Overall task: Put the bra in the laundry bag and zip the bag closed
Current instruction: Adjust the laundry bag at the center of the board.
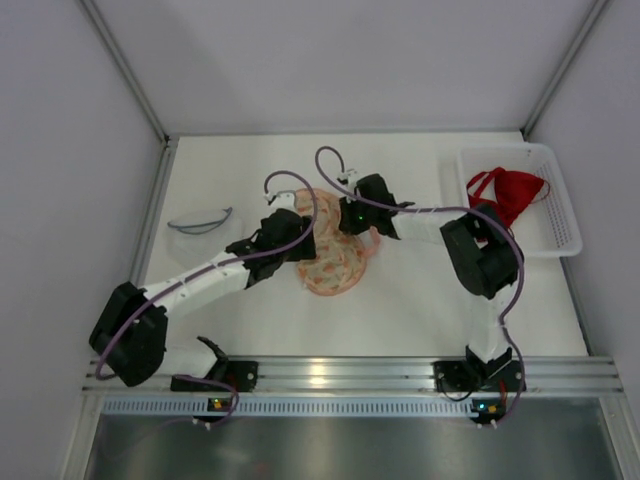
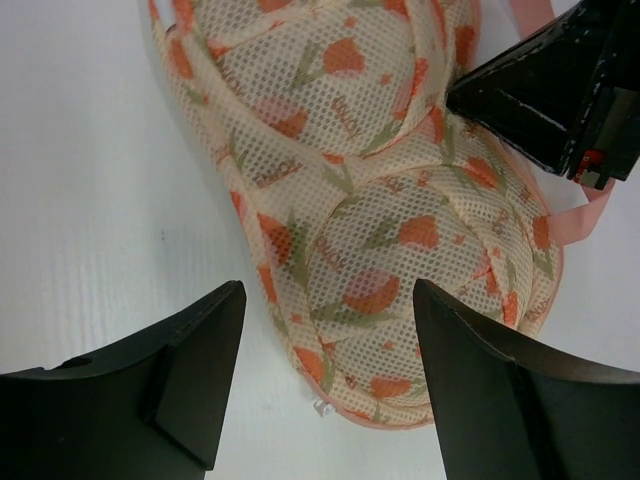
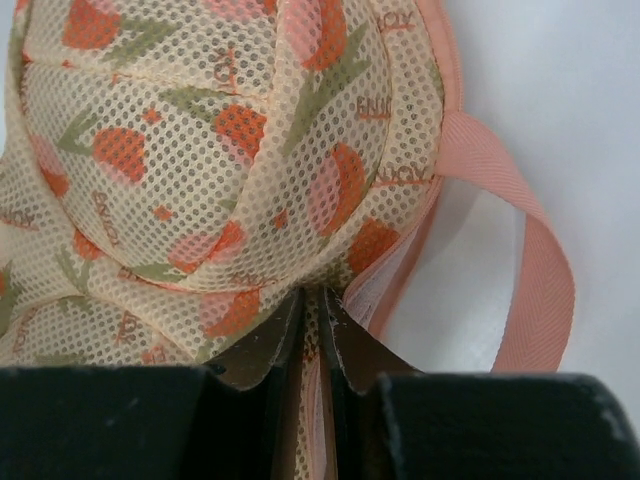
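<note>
Over the white counter [image 1: 400, 310], the left arm's fingers [image 2: 190, 370] are held released and spread above the cream mesh laundry bag [image 2: 380, 230] printed with orange tulips, probably so that its opening can be taken. Its peach-trimmed edge is clenched between the right arm's fingers [image 3: 270, 345], seemingly as an anchor. Farther off, the red bra [image 1: 510, 190] is seen in the white plastic basket [image 1: 500, 151], not yet bagged.

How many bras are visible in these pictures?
1. The red bra lies in the white basket at the far right of the top view. A second one could be hidden inside the mesh laundry bag at the centre; I cannot tell.
</note>
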Action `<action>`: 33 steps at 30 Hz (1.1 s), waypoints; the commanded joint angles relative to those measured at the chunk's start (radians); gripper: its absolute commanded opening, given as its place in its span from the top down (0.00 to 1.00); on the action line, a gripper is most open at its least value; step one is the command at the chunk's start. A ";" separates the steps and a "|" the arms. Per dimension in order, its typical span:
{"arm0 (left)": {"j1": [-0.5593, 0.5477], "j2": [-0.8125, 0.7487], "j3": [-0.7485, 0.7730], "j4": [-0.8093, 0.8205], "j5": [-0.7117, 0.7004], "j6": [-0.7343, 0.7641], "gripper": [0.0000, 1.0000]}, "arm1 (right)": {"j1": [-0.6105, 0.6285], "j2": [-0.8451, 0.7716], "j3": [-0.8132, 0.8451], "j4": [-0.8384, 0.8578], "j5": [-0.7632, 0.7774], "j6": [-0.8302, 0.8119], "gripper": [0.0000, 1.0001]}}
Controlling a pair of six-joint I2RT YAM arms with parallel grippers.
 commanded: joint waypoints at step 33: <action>0.082 0.436 0.307 0.055 0.322 0.353 0.32 | -0.001 -0.896 -0.617 0.101 0.231 0.364 0.44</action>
